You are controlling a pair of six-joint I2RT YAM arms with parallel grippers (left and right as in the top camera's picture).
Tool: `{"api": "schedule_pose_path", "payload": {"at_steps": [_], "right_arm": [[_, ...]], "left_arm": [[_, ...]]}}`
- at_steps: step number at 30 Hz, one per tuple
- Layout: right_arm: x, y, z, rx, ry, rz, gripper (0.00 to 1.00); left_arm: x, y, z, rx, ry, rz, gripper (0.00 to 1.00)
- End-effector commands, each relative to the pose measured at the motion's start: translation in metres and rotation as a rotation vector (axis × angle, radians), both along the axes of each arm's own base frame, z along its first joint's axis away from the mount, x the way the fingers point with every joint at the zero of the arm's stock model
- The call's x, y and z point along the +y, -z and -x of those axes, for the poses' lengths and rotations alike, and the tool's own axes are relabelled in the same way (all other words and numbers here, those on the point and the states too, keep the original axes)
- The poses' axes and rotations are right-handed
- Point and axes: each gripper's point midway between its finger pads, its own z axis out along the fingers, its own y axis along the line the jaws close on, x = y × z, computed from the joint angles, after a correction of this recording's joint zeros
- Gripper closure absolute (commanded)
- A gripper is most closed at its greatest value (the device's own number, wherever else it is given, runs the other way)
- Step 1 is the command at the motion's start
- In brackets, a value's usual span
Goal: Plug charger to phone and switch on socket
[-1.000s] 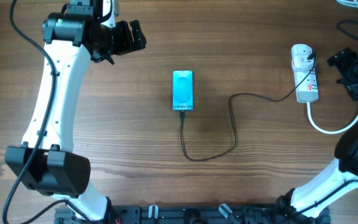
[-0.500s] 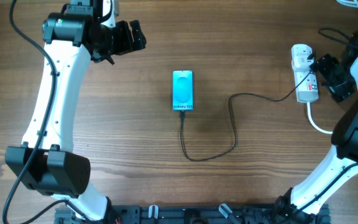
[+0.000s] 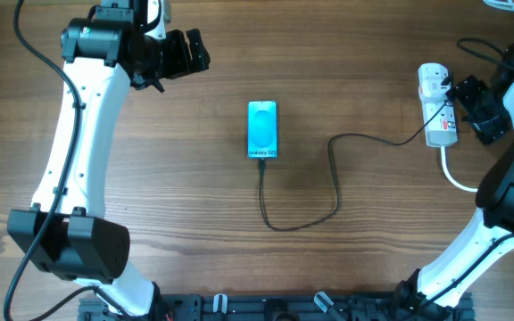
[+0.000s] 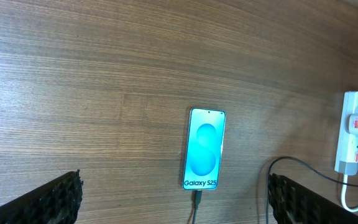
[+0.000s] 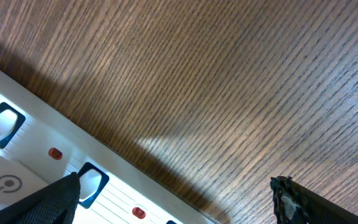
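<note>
Charger (image 3: 333, 178) appearing plugged into phone (image 3: 262, 129); right gripper (image 3: 462, 96), spread wide and empty, is hovering beside the socket (image 3: 437, 105), likely needing to press its switch (image 5: 96, 177).

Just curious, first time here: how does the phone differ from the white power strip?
The phone has a turquoise screen; the power strip is white with red marks. The phone lies mid-table, on its own; the power strip sits beside the right tool. The power strip looks longer than the phone. Both lie flat, joined by a thin black cable.
</note>
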Motion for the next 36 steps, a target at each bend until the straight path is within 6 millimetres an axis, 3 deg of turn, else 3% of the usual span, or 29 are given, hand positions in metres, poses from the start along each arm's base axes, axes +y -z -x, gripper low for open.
{"api": "schedule_pose_path", "payload": {"at_steps": [1, 36], "right_arm": [[0.003, 0.018, 0.007, 0.041, 0.01, -0.008, 0.0], [0.021, 0.018, -0.003, 0.01, -0.083, -0.056, 0.0]], "left_arm": [[0.003, 0.003, -0.002, 0.008, -0.015, -0.003, 0.0], [0.003, 0.003, -0.002, 0.008, -0.015, -0.003, 0.0]]}}
